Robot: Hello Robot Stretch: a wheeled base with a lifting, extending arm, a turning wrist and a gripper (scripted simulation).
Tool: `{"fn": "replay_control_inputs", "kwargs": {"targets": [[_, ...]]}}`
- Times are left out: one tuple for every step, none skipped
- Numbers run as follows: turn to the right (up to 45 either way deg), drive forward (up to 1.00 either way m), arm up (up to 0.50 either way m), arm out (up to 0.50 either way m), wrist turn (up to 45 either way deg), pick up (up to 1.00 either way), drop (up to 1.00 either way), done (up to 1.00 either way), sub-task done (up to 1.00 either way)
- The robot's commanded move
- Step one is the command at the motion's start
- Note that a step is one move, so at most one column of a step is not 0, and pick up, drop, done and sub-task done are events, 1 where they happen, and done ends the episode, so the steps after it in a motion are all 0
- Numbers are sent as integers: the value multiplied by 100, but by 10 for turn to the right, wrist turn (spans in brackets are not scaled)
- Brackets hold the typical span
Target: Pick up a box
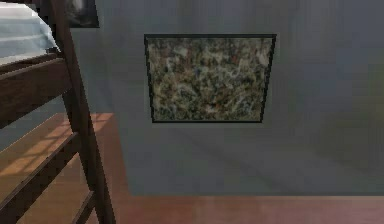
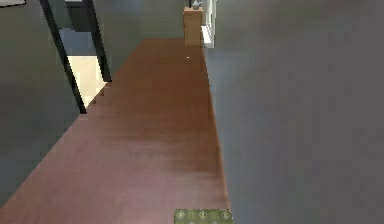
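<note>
In the forward view a grey wall (image 1: 320, 120) stands close ahead, and on it hangs a dark-framed picture (image 1: 210, 78) with a mottled pattern of green, brown and cream. At that view's left rises a dark wooden bed frame (image 1: 78, 120) with slanting rails, and pale blue bedding (image 1: 22, 30) lies on it at the top corner. Reddish wooden floor (image 1: 200, 208) runs along the foot of the wall, with a sunlit patch under the bed. In the arm side view the same kind of wooden floor (image 2: 150, 130) stretches away as a long strip between a grey wall (image 2: 300, 110) on the right and a dark door frame (image 2: 72, 60) on the left. At the strip's far end, against the wall, stands a tan box-shaped thing (image 2: 193, 27) with something white (image 2: 207, 33) just beside it; it cannot be told for certain whether this is the box. A mottled green strip (image 2: 203, 215) lies at the bottom edge. The gripper's state cannot be told.
</note>
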Motion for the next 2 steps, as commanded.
{"fn": "replay_control_inputs", "kwargs": {"targets": [[0,0,0,0,450,0,0,0,0],[0,0,0,0,450,0,0,0,0]]}}
